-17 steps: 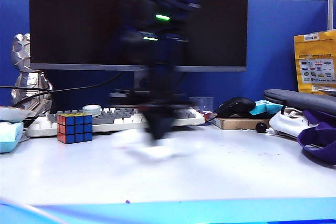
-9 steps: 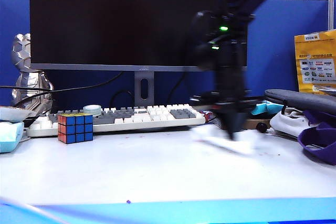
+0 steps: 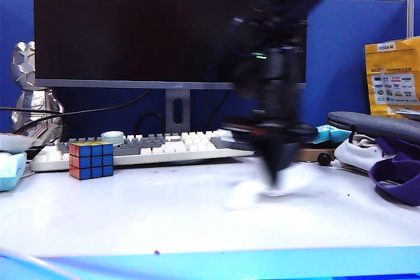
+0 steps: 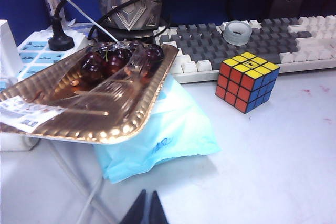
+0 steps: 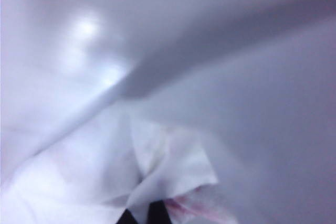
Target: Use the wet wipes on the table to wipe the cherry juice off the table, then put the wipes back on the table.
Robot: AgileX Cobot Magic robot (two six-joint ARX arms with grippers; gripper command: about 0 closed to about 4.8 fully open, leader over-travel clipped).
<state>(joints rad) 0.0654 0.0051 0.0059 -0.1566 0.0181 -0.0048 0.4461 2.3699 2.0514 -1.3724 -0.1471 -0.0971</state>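
Exterior view, one right gripper [image 3: 274, 174] clamped on one wet wipes [image 3: 246, 193] sheet on table [image 3: 164, 214], left gripper [image 4: 146, 209] closed out of view, one Rubik's cube [image 3: 91, 159].

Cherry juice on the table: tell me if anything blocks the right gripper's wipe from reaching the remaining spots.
Nothing visible does. The right gripper is shut on the wet wipes, dragging them over the table. The faint cherry juice beside it lies on open surface. The left gripper is far off.
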